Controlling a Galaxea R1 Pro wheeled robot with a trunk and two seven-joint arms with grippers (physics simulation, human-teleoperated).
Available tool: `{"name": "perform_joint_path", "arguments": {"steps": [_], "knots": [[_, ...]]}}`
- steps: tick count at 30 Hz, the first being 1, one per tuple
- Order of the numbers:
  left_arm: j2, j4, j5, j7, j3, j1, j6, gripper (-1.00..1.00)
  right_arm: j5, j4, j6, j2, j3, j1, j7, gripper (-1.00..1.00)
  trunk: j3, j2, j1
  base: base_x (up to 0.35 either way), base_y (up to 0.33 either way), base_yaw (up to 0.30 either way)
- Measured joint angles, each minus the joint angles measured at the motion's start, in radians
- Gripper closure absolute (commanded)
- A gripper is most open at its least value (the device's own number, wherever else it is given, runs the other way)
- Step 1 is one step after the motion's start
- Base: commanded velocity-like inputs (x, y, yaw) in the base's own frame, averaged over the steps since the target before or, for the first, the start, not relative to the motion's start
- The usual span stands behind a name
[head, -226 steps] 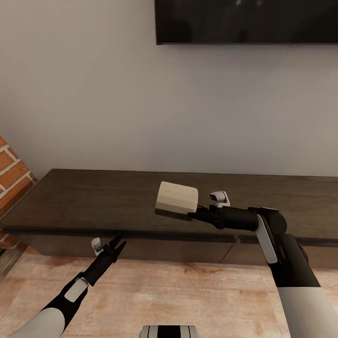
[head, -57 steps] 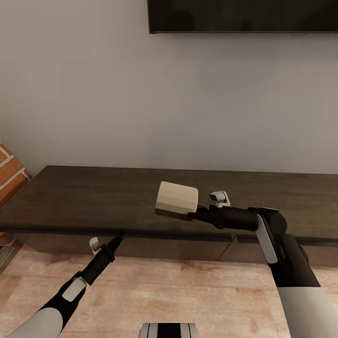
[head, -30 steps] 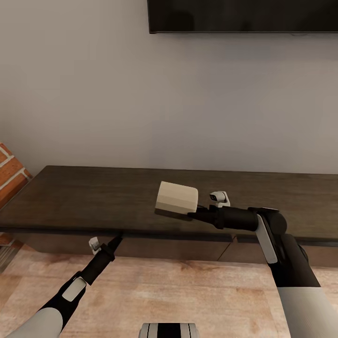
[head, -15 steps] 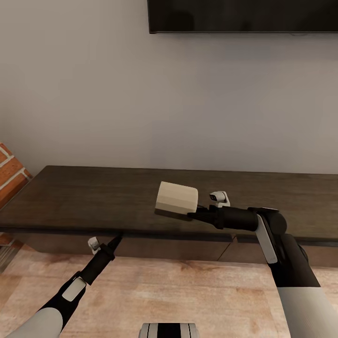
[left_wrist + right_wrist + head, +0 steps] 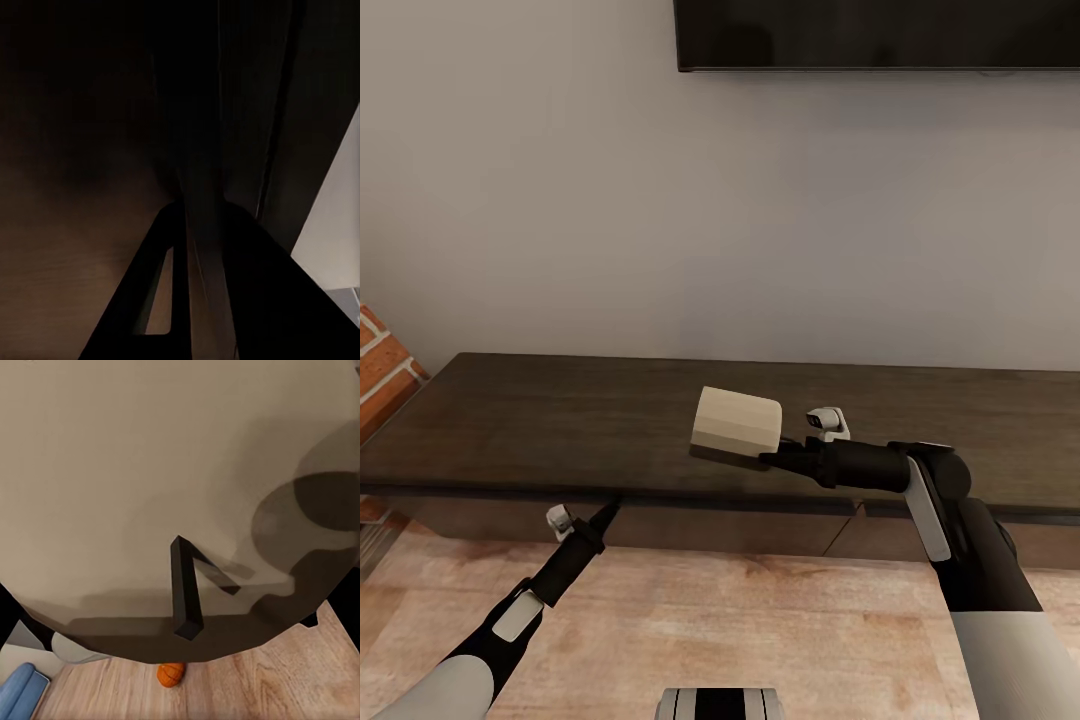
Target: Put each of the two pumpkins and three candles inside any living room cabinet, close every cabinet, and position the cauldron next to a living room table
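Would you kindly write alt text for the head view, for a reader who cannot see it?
The right gripper holds a beige candle above a long dark-brown cabinet against a pale wall. The left gripper reaches to the cabinet's front edge, above a wood floor; a dark screen hangs above.

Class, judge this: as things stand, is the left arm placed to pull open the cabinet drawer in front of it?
Probably yes. The left gripper sits right at the top edge of the cabinet drawer front, nothing between them. The right gripper holds the candle clear above.
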Motion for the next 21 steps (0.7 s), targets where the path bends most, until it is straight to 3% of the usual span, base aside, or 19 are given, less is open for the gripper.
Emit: {"name": "perform_joint_path", "arguments": {"steps": [21], "knots": [[0.0,0.0,-0.002,-0.001,0.001,0.0,-0.003,1.0,0.0,0.0,0.0,0.0,0.0,0.0,0.0,1.0,0.0,0.0,0.0,0.0,0.0,0.0]]}}
